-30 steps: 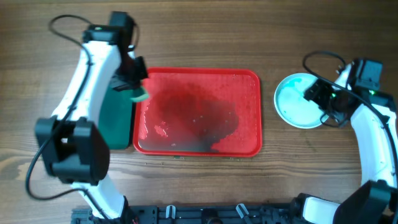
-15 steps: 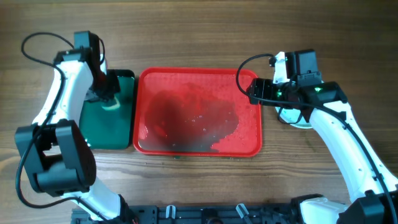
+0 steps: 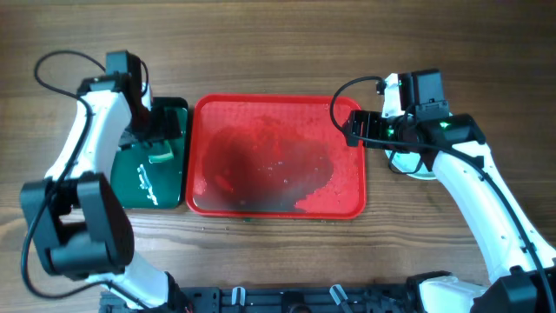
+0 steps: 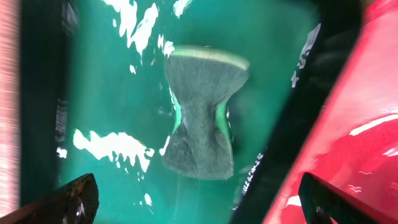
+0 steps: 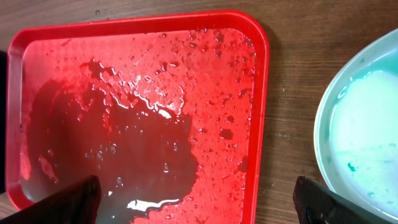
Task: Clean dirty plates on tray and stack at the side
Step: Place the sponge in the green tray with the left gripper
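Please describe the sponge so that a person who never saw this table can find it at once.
Start at the large red rectangular plastic tray in the middle of the wooden table. Beside its left edge sits a smaller dark green tray, wet and shiny. The sponge lies alone in it: small, grey scouring face, pale edge, pinched at the waist like an hourglass.

The tray (image 3: pixel 217 113) is seen as smooth, glossy red plastic under a shining wet film. The green tray (image 4: pixel 112 93) is equally glossy. The sponge (image 4: pixel 202 118) is faced with rough, matt fibre. The table (image 3: pixel 278 43) is finished in matt, grained wood.
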{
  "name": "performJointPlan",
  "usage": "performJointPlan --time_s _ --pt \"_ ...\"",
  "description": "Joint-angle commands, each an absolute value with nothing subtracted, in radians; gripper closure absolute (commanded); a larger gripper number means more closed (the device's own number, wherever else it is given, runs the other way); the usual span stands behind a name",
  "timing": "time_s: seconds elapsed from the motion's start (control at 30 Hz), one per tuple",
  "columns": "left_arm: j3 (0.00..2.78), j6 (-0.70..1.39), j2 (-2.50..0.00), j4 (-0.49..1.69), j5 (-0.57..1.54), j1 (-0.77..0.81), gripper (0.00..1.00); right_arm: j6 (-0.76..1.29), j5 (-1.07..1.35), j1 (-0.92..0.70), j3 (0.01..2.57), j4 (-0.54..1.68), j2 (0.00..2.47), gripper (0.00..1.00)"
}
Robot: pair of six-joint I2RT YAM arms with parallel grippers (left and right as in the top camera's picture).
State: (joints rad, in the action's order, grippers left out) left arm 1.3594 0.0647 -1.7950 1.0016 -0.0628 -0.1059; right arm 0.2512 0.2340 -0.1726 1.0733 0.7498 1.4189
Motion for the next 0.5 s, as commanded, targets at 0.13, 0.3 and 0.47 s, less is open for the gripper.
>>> performJointPlan --time_s 0.13,0.3,0.47 --pt "1.483 0.060 -1.566 1.082 -0.054 -0.107 0.00 0.197 0.083 -0.175 1.263 0.902 1.275 0.01" --pt "1.483 0.060 -1.560 1.082 -0.054 -0.107 0.00 0.198 0.033 -0.175 1.329 0.957 1.127 0.00" --pt "1.483 0.060 -1.560 1.082 -0.054 -0.107 0.00 0.287 0.089 -0.175 1.329 0.958 0.955 0.00"
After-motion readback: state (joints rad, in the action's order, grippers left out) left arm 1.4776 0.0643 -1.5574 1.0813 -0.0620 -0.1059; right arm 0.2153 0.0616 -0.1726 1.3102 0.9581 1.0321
